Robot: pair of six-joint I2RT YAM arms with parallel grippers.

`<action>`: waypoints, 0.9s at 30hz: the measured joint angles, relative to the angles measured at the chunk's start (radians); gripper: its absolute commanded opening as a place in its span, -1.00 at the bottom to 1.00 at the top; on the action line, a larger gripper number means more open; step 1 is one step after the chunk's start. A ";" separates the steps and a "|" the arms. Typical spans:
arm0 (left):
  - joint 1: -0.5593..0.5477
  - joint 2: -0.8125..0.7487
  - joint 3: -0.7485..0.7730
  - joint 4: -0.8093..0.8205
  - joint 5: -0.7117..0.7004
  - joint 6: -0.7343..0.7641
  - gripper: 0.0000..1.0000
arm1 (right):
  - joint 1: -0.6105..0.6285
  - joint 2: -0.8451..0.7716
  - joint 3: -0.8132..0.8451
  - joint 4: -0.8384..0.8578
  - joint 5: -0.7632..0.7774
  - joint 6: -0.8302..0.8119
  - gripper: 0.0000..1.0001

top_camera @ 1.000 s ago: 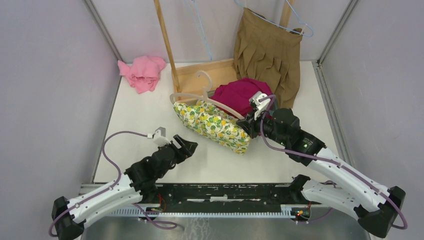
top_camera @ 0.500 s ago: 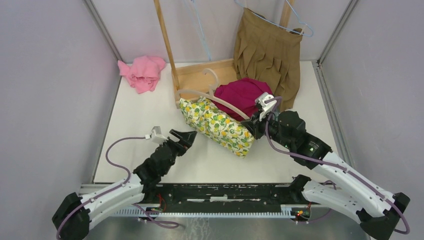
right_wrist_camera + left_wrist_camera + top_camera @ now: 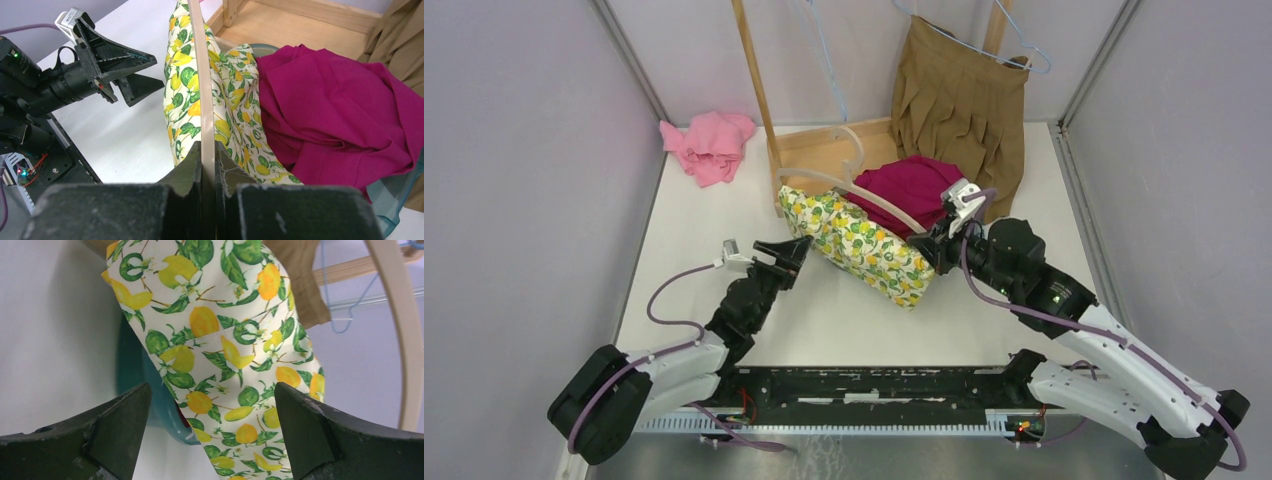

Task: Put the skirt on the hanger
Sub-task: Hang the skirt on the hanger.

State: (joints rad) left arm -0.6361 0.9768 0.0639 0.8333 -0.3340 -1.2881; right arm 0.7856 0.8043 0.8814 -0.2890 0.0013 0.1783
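Mid-table, lemon-print skirt (image 3: pixel 864 248) bunched along beige hanger (image 3: pixel 879 205), fabric on both sides of hanger arm; whether arm runs inside waistband unclear. At skirt's right end, right gripper (image 3: pixel 208 147) clamped tight on hanger arm. At skirt's left edge, left gripper (image 3: pixel 211 390) spread wide, holding nothing, fabric just ahead. Magenta garment (image 3: pixel 909 185) in teal basin (image 3: pixel 395 200) behind skirt. Brown pleated skirt (image 3: pixel 959 100) on blue wire hanger (image 3: pixel 1034 55) at wooden rack (image 3: pixel 759 90). Pink cloth (image 3: pixel 709 145) far-left corner.
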 measured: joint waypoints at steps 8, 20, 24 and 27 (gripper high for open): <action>0.000 -0.002 -0.010 0.130 -0.030 -0.002 0.98 | 0.000 0.006 0.037 -0.005 -0.001 0.000 -0.98; 0.000 0.262 -0.010 0.361 -0.048 -0.002 0.99 | 0.000 0.018 0.086 -0.020 -0.010 0.000 -0.97; 0.000 0.394 -0.010 0.514 -0.056 -0.002 0.99 | 0.000 0.018 0.097 -0.029 -0.010 0.000 -0.97; 0.000 0.497 -0.005 0.634 -0.055 -0.002 0.99 | 0.000 0.018 0.103 -0.036 -0.010 0.000 -0.97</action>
State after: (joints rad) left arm -0.6357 1.4742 0.0586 1.4677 -0.3893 -1.2900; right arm 0.7856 0.8219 0.9848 -0.3248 -0.0082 0.1787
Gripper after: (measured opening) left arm 0.993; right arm 0.095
